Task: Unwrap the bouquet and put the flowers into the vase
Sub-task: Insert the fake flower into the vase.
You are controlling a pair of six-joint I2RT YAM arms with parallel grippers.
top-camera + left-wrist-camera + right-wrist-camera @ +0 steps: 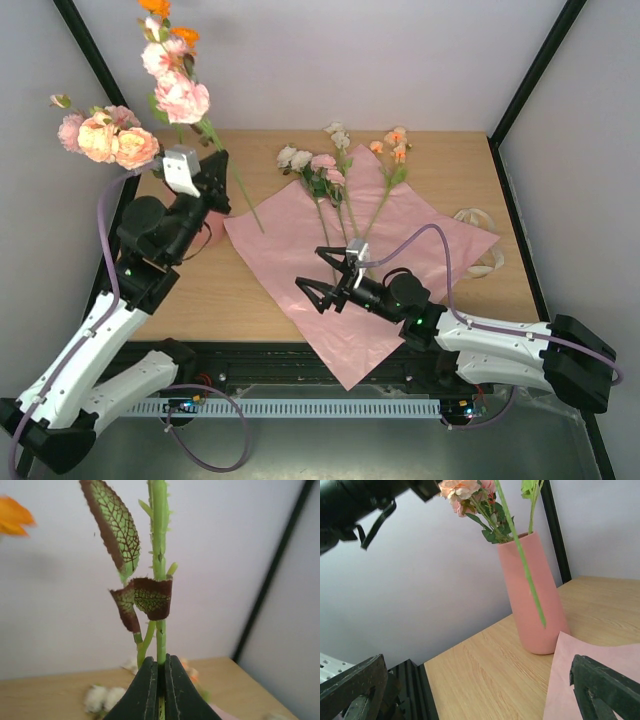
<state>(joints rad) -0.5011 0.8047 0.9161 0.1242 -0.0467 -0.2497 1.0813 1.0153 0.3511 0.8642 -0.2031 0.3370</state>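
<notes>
My left gripper (219,170) is shut on the green stem (160,645) of one long flower (181,96), held up at the back left with pink blooms on top. The stem's lower end (521,555) hangs slanted in front of the salmon-pink vase (532,595), outside it. The vase (211,224) is mostly hidden under my left arm and holds peach-pink roses (105,140). My right gripper (326,282) is open and empty, well above the flattened pink wrapping sheet (290,260). Several flowers (322,172) lie on the sheet's far part.
A cream ribbon (482,243) lies loose on the table to the right of the sheet. Black frame posts (530,70) and pale walls close in the table on both sides. My left arm (355,500) shows at the top left of the right wrist view.
</notes>
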